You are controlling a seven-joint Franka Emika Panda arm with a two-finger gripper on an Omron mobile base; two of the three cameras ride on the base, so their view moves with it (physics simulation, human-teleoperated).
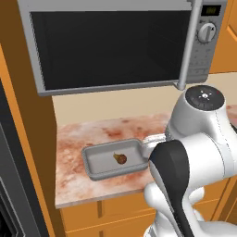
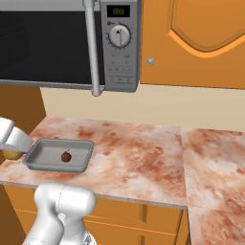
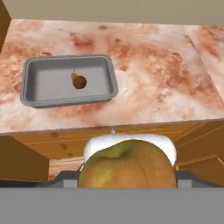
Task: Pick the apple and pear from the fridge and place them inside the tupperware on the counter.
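Carrying the apple (image 3: 127, 164), the end effector (image 3: 127, 175) is clamped on the yellow-orange fruit, which sits bottom centre of the hand view. From there the tupperware (image 3: 28, 83) lies toward the upper left, its long axis running left-right on the counter (image 3: 166, 78), with the pear (image 3: 79, 81) already resting near its middle. Judged from the left base view, the arm is folded at lower right, hand off the counter's front edge, short of the tray's near rim.
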